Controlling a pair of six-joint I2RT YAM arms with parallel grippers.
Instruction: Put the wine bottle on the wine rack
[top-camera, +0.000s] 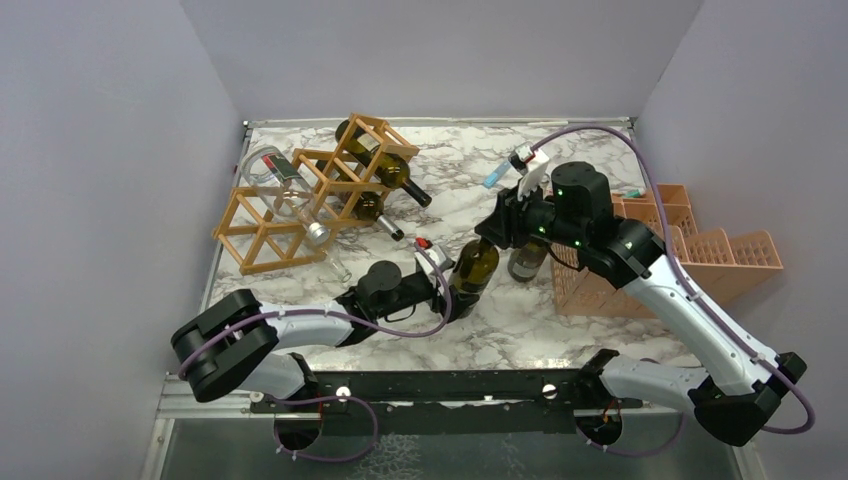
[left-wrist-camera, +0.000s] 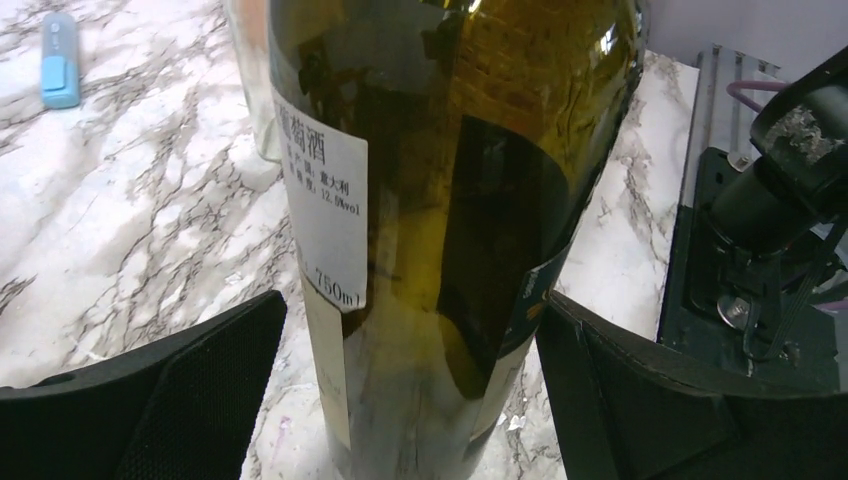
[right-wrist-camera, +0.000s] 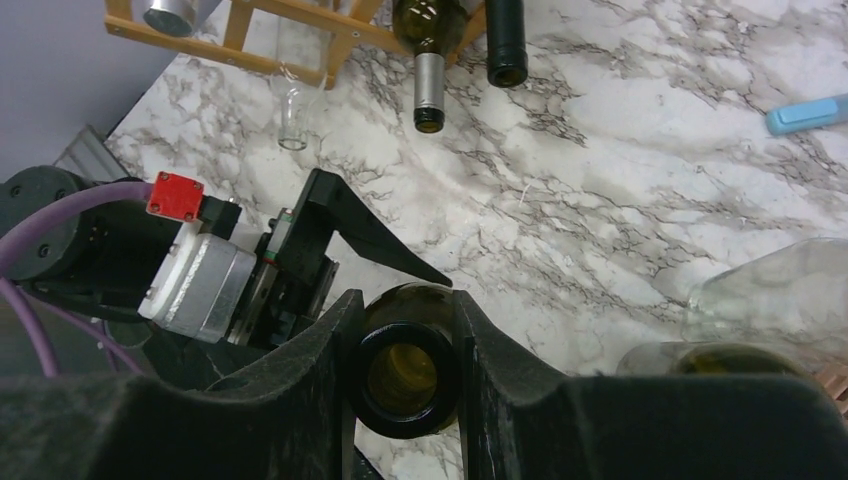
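Between the right jaws: the neck of the wine bottle (right-wrist-camera: 405, 375), taken just below its open mouth; the right gripper (right-wrist-camera: 403, 330) comes from above and is closed on it.
Left gripper (left-wrist-camera: 408, 330): spread wide and gripping nothing, with one finger on each side of the bottle's lower body. One finger is clearly off the glass. The other is just beside it, and contact cannot be told.
Wine bottle: dark green glass with a white label, upright, mid-table toward the front edge, well apart from the rack.
Second bottle (top-camera: 527, 260): just beside the held one, toward the right edge, next to the crate.
Crate (top-camera: 660, 250): salmon-pink and gridded, at the table's right edge.
Blue object (top-camera: 495, 178): flat on the marble toward the far edge.
Wine rack (top-camera: 320, 190): wooden lattice at the far-left corner, with dark bottles and a clear one lying in its openings.
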